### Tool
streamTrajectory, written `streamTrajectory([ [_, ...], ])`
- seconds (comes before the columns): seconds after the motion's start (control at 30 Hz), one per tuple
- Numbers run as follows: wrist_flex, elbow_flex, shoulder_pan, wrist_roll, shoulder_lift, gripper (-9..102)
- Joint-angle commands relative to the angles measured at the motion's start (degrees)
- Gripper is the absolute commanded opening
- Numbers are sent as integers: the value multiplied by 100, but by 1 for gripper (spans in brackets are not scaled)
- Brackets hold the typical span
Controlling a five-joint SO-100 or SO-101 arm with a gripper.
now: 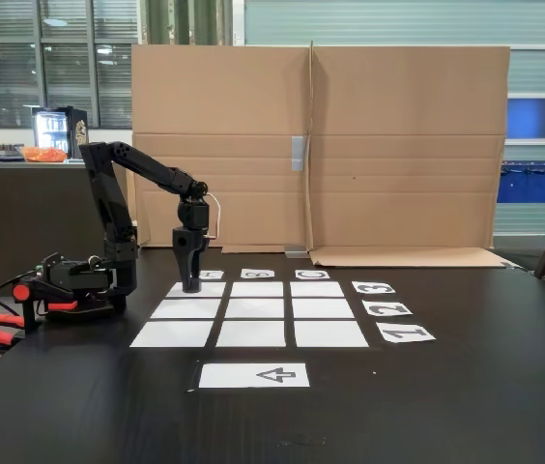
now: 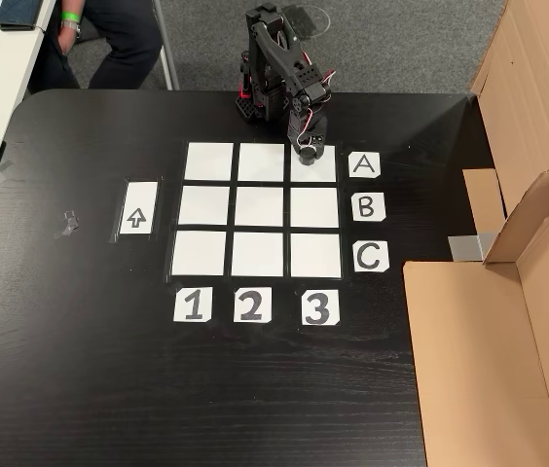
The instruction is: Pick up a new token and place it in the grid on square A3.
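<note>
1. Since the gripper [image 2: 307, 151] sits low over square A3 [image 2: 319, 168], upper right of the grid [image 2: 260, 209], release gently and lift straight.
2. What looks like the token [image 2: 307, 153] sits at its tip; jaw width unclear.
3. Nine cells, six label cards, one arrow strip [image 2: 138, 207].

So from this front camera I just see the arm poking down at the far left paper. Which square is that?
Observer: From above, the jaws stand over square A3, the corner cell beside the A card and in line with the 3 card.
Operator: Is anyone nearby?
Observer: Yes, a person sits just beyond the table, off the edge nearest the A row.
Operator: Anything notable about them?
Observer: A green wristband shows on one arm.
</note>
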Motion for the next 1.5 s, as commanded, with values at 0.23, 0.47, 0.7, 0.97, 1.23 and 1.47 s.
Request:
streamTrajectory([
  [0.23,79,-62,-88,26,185,26],
  [0.47,229,-44,-53,26,457,30],
  [0.7,343,-53,0,26,659,34],
  [0.97,668,-237,132,26,1134,34],
  [1.23,1178,-923,352,132,1758,34],
  [1.47,1336,-1784,272,633,2215,34],
])
